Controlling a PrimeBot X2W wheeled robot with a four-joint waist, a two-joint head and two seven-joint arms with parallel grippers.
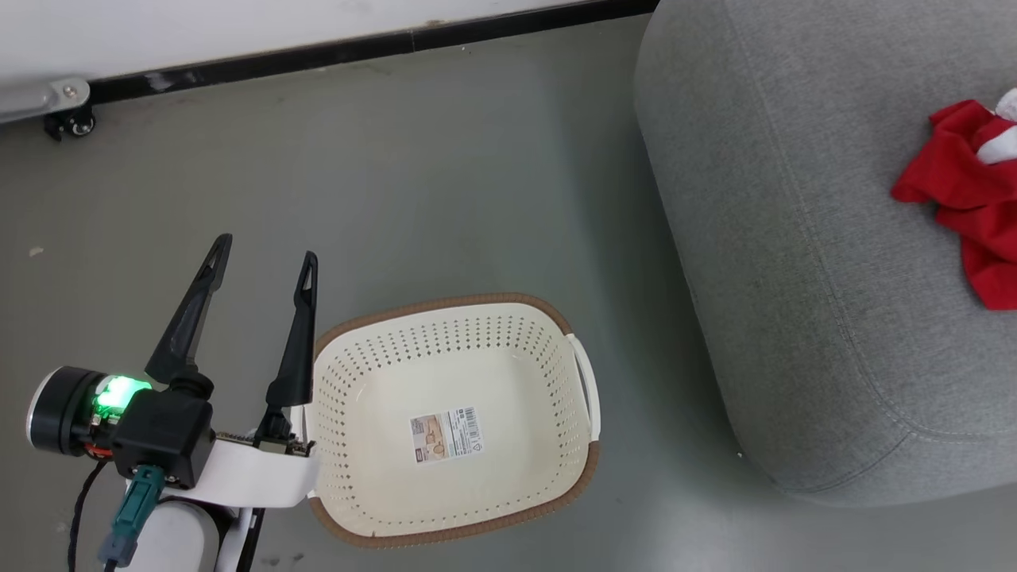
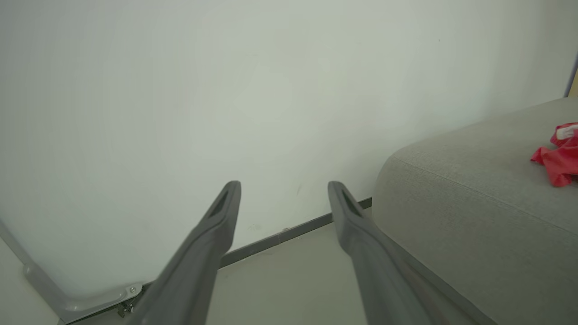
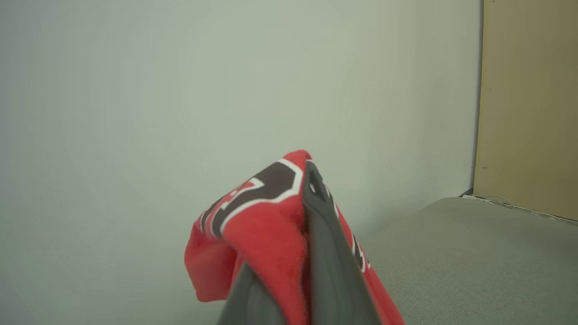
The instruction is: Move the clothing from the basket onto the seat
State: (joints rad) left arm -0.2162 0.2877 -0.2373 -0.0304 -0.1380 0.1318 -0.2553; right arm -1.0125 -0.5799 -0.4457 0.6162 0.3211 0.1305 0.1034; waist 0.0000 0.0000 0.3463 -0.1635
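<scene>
The cream basket (image 1: 373, 397) stands on the floor with just a label sticker on its bottom. Left of it, my left gripper (image 1: 267, 248) stands open with nothing between its fingers, and in its wrist view the left gripper (image 2: 284, 186) points at the wall. The big grey seat (image 1: 794, 278) is to the right, with crumpled red clothing (image 1: 965, 191) on it at the view's right edge. That clothing (image 2: 560, 162) also lies on the seat (image 2: 474, 203) in the left wrist view. My right gripper (image 3: 307, 180) is shut on a red jersey (image 3: 253, 225) with a black-and-white number, above the seat (image 3: 474, 253).
Grey floor (image 1: 477, 175) lies between basket and seat. A white wall with a black baseboard (image 1: 357, 48) runs along the back, with a caster wheel (image 1: 75, 123) at its left. A tan panel (image 3: 528, 104) stands behind the seat.
</scene>
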